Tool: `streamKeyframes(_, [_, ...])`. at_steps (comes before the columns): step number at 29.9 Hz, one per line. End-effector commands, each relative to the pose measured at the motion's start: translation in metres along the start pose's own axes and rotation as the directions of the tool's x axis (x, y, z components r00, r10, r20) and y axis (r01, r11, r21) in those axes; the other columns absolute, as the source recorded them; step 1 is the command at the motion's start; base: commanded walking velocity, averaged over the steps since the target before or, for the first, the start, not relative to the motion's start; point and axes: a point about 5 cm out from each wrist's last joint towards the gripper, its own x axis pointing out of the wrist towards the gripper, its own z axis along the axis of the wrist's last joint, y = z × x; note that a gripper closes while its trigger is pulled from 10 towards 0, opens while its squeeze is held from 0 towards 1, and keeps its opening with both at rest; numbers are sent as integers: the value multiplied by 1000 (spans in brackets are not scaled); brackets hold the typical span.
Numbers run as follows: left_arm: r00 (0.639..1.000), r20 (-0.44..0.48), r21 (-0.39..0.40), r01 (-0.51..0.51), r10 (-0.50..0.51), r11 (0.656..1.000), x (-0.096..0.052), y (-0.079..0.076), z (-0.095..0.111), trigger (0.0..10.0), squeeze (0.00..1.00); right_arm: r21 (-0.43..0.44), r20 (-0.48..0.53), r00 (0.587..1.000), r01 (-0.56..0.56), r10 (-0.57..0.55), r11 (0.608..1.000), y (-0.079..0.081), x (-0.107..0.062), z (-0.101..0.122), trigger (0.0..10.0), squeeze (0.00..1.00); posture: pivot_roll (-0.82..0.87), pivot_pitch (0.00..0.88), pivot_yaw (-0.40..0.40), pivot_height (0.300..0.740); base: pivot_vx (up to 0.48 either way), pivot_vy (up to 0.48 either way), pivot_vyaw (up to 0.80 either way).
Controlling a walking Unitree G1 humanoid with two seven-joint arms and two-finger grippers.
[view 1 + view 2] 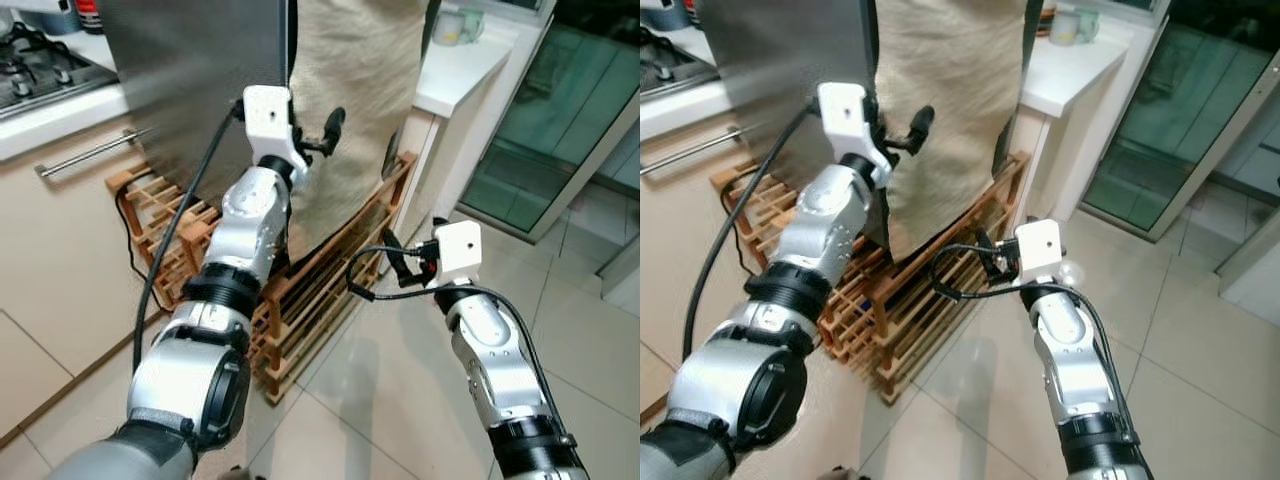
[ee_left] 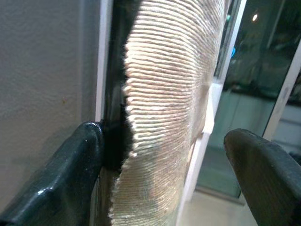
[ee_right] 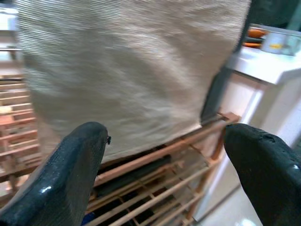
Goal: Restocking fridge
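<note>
My left gripper point(image 1: 322, 138) is raised to the front edge of the steel fridge point(image 1: 200, 90), its two black fingers spread wide and holding nothing. In the left wrist view one finger point(image 2: 70, 179) presses against the dark gap that runs down the edge of the grey door, and the other finger point(image 2: 263, 174) stands free on the far side of the woven beige cloth point(image 2: 169, 108) that hangs over the fridge's side. I judge that I am feeling for the door edge beside that cloth. My right gripper point(image 1: 392, 258) hangs lower, off the near right corner of the wooden slatted rack point(image 1: 310, 290) that stands on the floor below the fridge; its fingers are also wide apart and empty, aimed at the lower hem of the cloth and the rack's top rail. Further out, a white counter point(image 1: 460, 75) with a small cup point(image 1: 458, 25) runs along the fridge's right side, a gas hob point(image 1: 40, 60) sits at the left above a cabinet with a metal bar handle point(image 1: 90, 152), and a glass sliding door point(image 1: 560, 110) closes off the right. As for progress, the door looks shut, neither claw carries any item, and I can make out no groceries waiting to go in. The restocking seems barely begun: opening comes first, then fetching and loading.
</note>
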Motion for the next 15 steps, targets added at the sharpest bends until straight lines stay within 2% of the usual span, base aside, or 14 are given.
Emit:
streamKeyframes(1, [997, -65, 19, 43, -41, 999, 1, -16, -11, 10000, 0, -9, -2, 1000, -7, 7, 1000, 0, -2, -1, 10000, 0, -106, 0, -48, 740, 0, 0, 0])
streamKeyframes(3, [995, -58, 4, 88, -87, 996, 5, -28, -7, 10000, 0, -9, -5, 1000, -2, 2, 1000, 0, -5, -1, 10000, 0, -118, 0, -39, 740, 0, 0, 0])
streamKeyframes(5, [993, -56, 3, 104, -104, 995, 6, -32, -5, 10000, 0, -9, -6, 1000, 1, -1, 1000, -1, -5, -1, 10000, 0, -121, 0, -37, 740, 0, 0, 0])
streamKeyframes(6, [988, -47, -13, 143, -144, 990, 8, -41, -3, 10000, 0, -7, -8, 1000, 9, -9, 1000, -1, -7, -3, 10000, 0, -132, 0, -29, 740, 0, 0, 0])
streamKeyframes(8, [965, -3, -80, 260, -261, 962, 10, -64, 4, 10000, 0, -3, -12, 1000, 19, -19, 1000, -2, -11, -4, 10000, 0, -137, 0, -26, 740, 0, 0, 0])
streamKeyframes(9, [934, 41, -137, 358, -356, 924, 10, -80, 9, 10000, 0, 0, -15, 1000, 22, -22, 1000, -2, -13, -6, 10000, 0, -140, 0, -24, 740, 0, 0, 0])
streamKeyframes(10, [934, 41, -137, 358, -356, 924, 10, -80, 9, 10000, 0, 0, -15, 1000, 22, -22, 1000, -2, -13, -6, 10000, 0, -140, 0, -24, 740, 0, 0, 0])
streamKeyframes(11, [865, 113, -192, 501, -488, 844, 7, -104, 17, 10000, 0, 4, -22, 999, 23, -23, 1000, -1, -18, -8, 10000, 0, -143, 0, -24, 740, 0, 0, 0])
streamKeyframes(12, [865, 113, -192, 501, -488, 844, 7, -104, 17, 10000, 0, 4, -22, 999, 23, -23, 1000, -1, -18, -8, 10000, 0, -143, 0, -24, 740, 0, 0, 0])
streamKeyframes(13, [833, 139, -202, 553, -535, 809, 6, -113, 20, 10000, 0, 6, -25, 999, 23, -23, 1000, -1, -20, -9, 10000, 0, -143, 0, -24, 740, 0, 0, 0])
streamKeyframes(14, [763, 193, -224, 646, -616, 730, 0, -129, 22, 10000, 0, 16, -30, 999, 27, -27, 1000, -3, -25, -11, 10000, 0, -137, 0, -30, 740, 0, 0, 0])
streamKeyframes(15, [747, 178, -244, 664, -640, 707, -4, -142, 15, 10000, 0, 28, -39, 999, 37, -36, 999, -5, -31, -14, 10000, 0, -133, 0, -32, 740, 0, 0, 0])
